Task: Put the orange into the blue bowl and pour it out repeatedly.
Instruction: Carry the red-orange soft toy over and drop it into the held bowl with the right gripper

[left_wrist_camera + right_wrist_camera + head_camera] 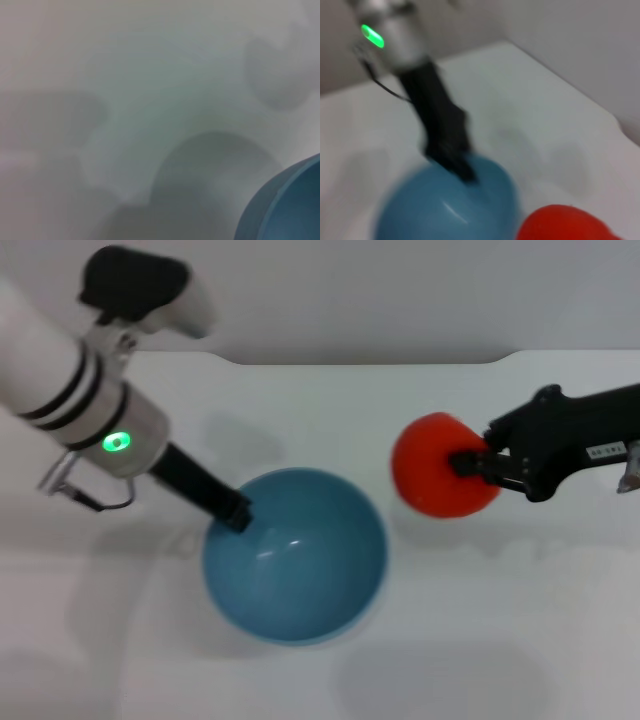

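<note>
The right hand [470, 466] is clamping the orange [436, 464] from the side and holding it up above the white table [520, 640], just beside the blue bowl [296, 554], which is sitting toward the robot's left of that hand. The left hand [237, 514] is pinching the bowl's rim on the far-left edge, fingers closed over the lip, steadying it. So by my read the fruit is lifted but not yet in: the bowl is showing a bare, glossy inside, and the drop and the pour are both yet to come. Between the orange and the bowl's mouth nothing is standing in the way; only shadows are lying on the table around both hands. The one thing to mind is the near rim, close beneath the fruit's path.
</note>
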Robot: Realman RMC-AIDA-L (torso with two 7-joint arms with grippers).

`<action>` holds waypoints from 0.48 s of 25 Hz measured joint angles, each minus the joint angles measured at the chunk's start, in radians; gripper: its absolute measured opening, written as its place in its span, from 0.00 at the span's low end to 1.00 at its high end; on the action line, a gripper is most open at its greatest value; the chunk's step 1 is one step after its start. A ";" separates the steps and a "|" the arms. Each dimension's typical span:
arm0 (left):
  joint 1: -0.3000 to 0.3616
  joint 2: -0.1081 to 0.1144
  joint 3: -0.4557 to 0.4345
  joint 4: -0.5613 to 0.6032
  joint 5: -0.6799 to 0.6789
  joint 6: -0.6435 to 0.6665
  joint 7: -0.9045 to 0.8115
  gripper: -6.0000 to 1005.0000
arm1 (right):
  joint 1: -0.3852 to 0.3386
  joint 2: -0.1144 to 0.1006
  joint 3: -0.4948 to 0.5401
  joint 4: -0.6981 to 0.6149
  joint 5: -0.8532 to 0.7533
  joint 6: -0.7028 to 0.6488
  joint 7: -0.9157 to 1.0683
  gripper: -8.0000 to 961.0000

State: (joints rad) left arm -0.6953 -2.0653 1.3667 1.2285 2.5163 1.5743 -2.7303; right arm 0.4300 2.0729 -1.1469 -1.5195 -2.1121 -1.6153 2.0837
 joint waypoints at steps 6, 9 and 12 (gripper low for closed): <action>-0.082 -0.007 0.123 -0.012 -0.005 -0.044 -0.074 0.00 | 0.032 -0.002 -0.089 -0.031 0.059 -0.032 -0.009 0.06; -0.104 -0.011 0.160 -0.015 -0.022 -0.061 -0.090 0.00 | 0.049 -0.001 -0.162 -0.021 0.059 -0.019 -0.016 0.04; -0.113 -0.012 0.170 -0.014 -0.059 -0.067 -0.093 0.00 | 0.069 -0.001 -0.218 0.006 0.057 0.001 -0.026 0.04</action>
State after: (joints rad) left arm -0.8082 -2.0770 1.5364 1.2143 2.4572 1.5075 -2.8233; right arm 0.4987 2.0717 -1.3650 -1.5132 -2.0550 -1.6141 2.0580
